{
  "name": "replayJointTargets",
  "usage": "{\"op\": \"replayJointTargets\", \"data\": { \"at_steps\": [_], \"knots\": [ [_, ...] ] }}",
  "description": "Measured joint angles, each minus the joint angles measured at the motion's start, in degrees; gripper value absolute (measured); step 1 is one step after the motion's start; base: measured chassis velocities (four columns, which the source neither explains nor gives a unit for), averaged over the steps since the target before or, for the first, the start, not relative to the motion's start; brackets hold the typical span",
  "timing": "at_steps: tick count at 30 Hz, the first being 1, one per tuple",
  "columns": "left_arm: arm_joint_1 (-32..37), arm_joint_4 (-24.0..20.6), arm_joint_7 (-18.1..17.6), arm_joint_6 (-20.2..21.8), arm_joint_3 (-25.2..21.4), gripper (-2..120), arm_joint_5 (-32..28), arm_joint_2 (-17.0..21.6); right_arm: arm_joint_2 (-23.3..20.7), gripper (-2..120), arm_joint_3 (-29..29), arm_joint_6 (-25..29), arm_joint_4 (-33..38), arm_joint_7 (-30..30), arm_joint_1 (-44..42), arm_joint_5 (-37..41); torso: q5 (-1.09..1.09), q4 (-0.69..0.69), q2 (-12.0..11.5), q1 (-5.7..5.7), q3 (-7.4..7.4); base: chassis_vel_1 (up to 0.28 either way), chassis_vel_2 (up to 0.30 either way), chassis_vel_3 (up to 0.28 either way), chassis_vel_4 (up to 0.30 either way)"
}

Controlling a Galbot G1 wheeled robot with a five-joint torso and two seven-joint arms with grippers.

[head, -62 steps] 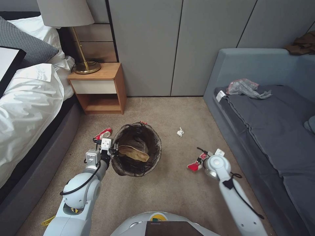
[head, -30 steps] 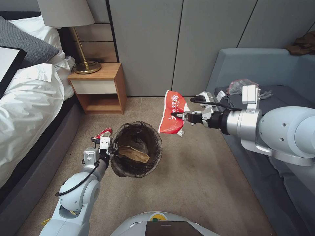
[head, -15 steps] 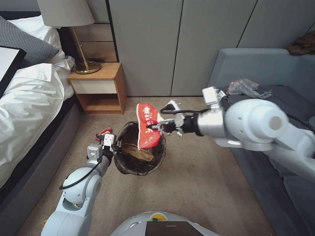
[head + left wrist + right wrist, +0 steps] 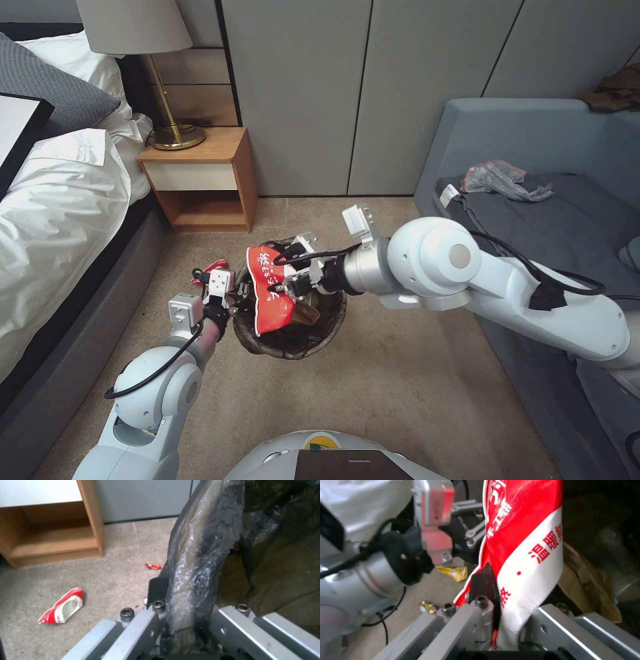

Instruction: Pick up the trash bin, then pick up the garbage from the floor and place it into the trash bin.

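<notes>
Beige carpet [image 4: 400, 373] covers the floor between a bed [image 4: 60, 220] at 9 o'clock and a grey sofa [image 4: 567, 240] at 3 o'clock. At the middle, the left tool [image 4: 235, 298] pinches the rim of the trash bin [image 4: 313, 333] from 9 o'clock, while the right tool [image 4: 277, 288] pinches a red-and-white wrapper [image 4: 267, 297] that hangs over the bin's mouth, above a brown paper bag [image 4: 586, 590] inside. A red-and-white paper cup [image 4: 63, 606] lies on the carpet just past the bin at 10 o'clock, near the wooden nightstand [image 4: 200, 177].

Dark-lined trash bin [image 4: 293, 337] held up above carpet; red-and-white wrapper [image 4: 268, 299] hanging over its mouth, brown paper bag [image 4: 586, 590] inside.
</notes>
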Motion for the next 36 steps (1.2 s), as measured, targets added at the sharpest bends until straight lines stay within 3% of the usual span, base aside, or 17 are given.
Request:
{"op": "replayJointTargets", "data": {
  "at_steps": [11,22,26,28,36],
  "knots": [
    [0.0,-0.3,-0.1,-0.1,-0.6,2,-0.6,-0.1,0.7,5,-1.9,0.0,-2.3,1.1,-0.5,-2.7,0.00,0.00,0.0,0.00,0.00,0.000,0.000,0.000,0.000],
    [0.2,-0.2,-0.3,-0.1,-0.8,2,-0.8,0.2,0.7,48,-1.1,0.0,-2.4,3.2,-1.1,-5.6,0.01,0.00,0.0,0.00,0.00,0.000,0.000,0.000,0.000],
    [0.2,-0.3,-0.3,-0.2,-0.8,2,-0.9,0.2,0.6,58,-0.7,0.0,-2.0,3.4,-1.0,-5.7,0.00,0.00,0.0,0.00,0.00,0.000,0.000,0.000,0.000],
    [0.3,-0.3,-0.4,-0.2,-0.8,2,-0.9,0.2,0.4,71,-0.2,0.0,-1.6,3.6,-1.0,-6.0,0.01,0.00,0.0,0.00,0.00,0.000,0.000,0.000,0.000],
    [0.4,-0.4,-0.5,-0.2,-1.0,2,-0.9,0.3,-0.6,96,1.3,0.0,-1.3,3.6,-1.4,-6.4,0.01,0.00,0.0,0.00,0.00,0.000,0.000,0.000,0.000]
  ]
}}
